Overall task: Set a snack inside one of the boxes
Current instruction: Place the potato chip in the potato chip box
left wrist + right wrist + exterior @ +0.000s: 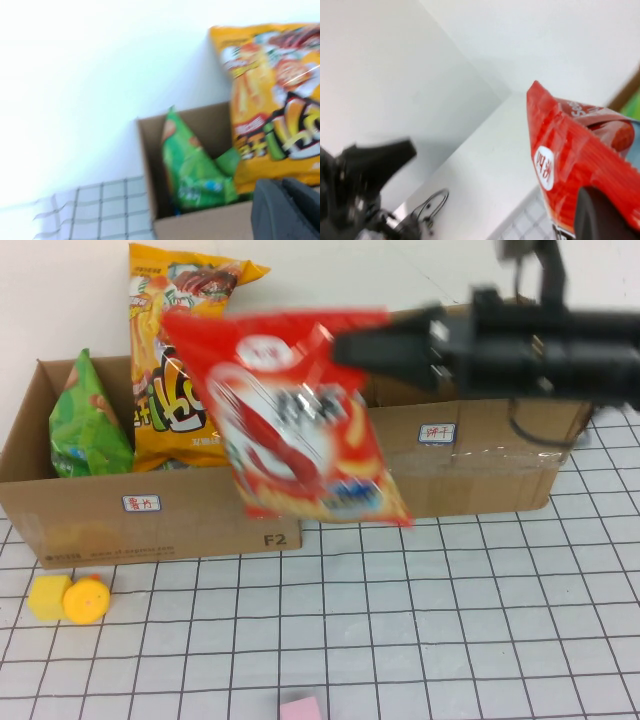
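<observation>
Pinched shut on the upper edge of the red snack bag (305, 420), the fingers of the right gripper (345, 348) reach in from the right side of the high view, their dark tips meeting the packet near its top right corner. From that pinch the bag hangs down and to the left, tilted, its lower corner dropping in front of the seam between the two cardboard boxes. It is in the air, above and in front of the boxes, not inside either one. In the right wrist view the same red bag (580, 165) fills the lower right, with one dark finger (597, 215) lying over its edge. The left box (150, 510) holds a green snack bag (88, 425) leaning at its left end and a tall orange snack bag (175, 360) standing beside it, partly covered by the red one. The right box (480, 465) sits just beside the left box, under the right arm. The left gripper (287, 210) shows as a dark shape in the corner of the left wrist view, near the left box; its fingers are closed and hold nothing. On the gridded table (420, 620) lie a yellow toy (70, 598) in front of the left box and a pink block (302, 708) at the near edge.
</observation>
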`<state>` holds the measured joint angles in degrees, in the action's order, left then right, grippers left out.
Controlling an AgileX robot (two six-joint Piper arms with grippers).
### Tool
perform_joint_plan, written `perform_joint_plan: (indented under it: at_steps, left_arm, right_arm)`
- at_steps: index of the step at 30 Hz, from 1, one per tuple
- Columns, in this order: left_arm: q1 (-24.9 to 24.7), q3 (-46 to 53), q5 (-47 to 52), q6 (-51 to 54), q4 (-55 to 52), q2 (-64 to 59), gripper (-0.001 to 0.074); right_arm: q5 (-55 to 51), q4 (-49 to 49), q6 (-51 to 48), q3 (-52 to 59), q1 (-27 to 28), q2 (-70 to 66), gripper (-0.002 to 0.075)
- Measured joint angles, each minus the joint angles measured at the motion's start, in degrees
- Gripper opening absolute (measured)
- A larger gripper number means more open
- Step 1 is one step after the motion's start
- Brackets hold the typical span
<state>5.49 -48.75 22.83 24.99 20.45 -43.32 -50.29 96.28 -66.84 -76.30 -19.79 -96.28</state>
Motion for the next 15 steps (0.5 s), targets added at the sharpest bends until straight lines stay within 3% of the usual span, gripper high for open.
perform_joint_plan:
  at_steps: [7, 15]
  left_arm:
    - [2.19, 3.26, 2.08, -0.93, -0.23, 4.69, -0.0001]
    - [2.19, 11.05, 0.7, -1.5, -0.23, 9.72, -0.0001]
  right_arm:
    - [5.66, 0.0, 1.94, -16.46, -5.9, -6.97, 0.0001]
    - [7.54, 0.0, 5.83, -42.34, -11.57, -24.55, 0.0]
